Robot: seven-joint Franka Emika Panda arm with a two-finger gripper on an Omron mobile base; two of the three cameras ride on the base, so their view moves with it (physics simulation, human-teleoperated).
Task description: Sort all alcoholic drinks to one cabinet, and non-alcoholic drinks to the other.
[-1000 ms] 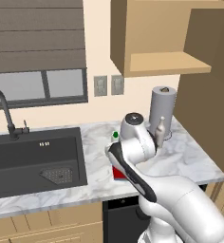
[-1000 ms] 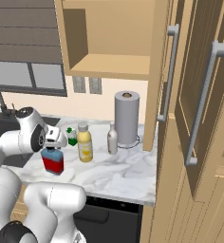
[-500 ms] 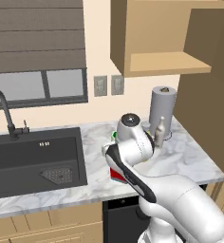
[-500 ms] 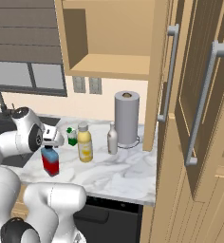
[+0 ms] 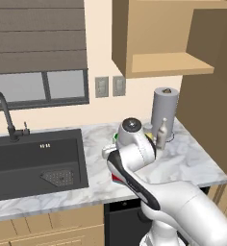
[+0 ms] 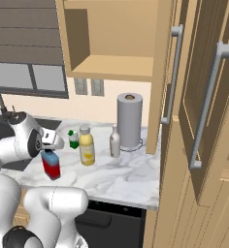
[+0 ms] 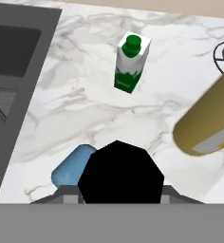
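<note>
The tall pantry unit [image 6: 204, 121] with the silver bar handles fills the right side of the right base view, and the small open cabinet [image 6: 111, 43] with one flat shelf hangs on the wall above the marble counter [image 6: 121, 177]. On this counter, from the pantry side toward the sink [image 5: 33, 158], stand a paper towel roll [image 6: 129, 121], the slim grey bottle [image 6: 115, 141], the tall yellow bottle [image 6: 87, 145], the small green-and-white carton [image 6: 73, 139] behind it, and nearest to the sink the blue bottle [image 6: 51, 163] with the red label.

The gripper [image 6: 49, 151] sits directly on top of the blue bottle. In the hand view the black cap [image 7: 121, 173] lies centred at the bottom, between the finger tips, with a blue shoulder showing beside it, so the claw looks straight down the bottle's long axis, which is upright. The jaws are still open around the cap, so I judge the bottle is not gripped yet.

The relation that matters now is vertical: the open cabinet's shelf is well above the bottle and toward the pantry side. The move after gripping probably needs a straight lift first, because the yellow bottle and the carton stand near.
</note>
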